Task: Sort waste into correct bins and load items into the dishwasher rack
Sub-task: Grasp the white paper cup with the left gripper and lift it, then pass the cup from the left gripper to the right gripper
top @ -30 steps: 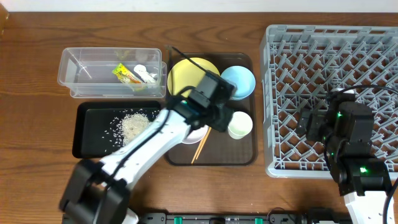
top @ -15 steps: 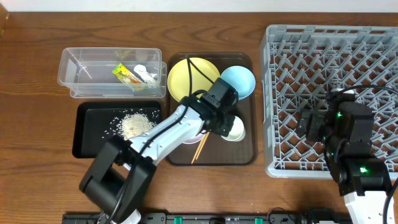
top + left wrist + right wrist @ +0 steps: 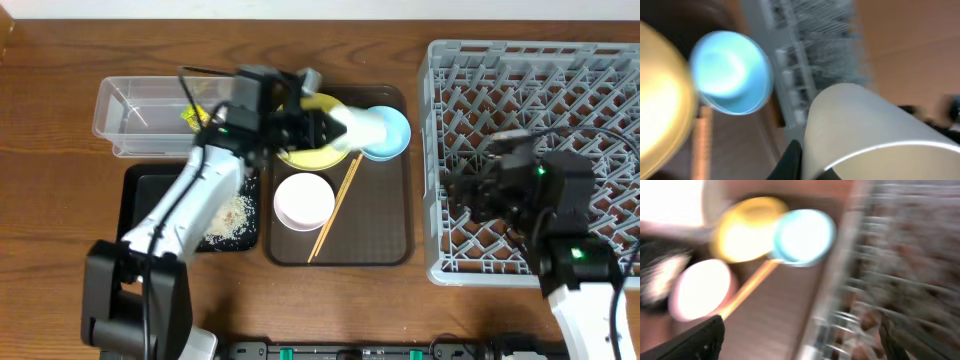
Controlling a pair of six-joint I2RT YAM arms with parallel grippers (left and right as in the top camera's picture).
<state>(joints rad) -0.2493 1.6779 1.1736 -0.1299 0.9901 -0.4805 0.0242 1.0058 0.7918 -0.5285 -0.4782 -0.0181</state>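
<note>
Small white cup [image 3: 375, 127] is gripped by the left gripper [image 3: 345, 128], raised at the yellow plate's [image 3: 303, 152] three o'clock. It is judged light, stiff, slippery, breakable; a pinch across rim and wall is advised. The right gripper [image 3: 462, 187] is spread empty over the dishwasher rack [image 3: 530, 80].

white arms [image 3: 190, 200], black joints [image 3: 252, 108], green lights [image 3: 576, 254]
</note>
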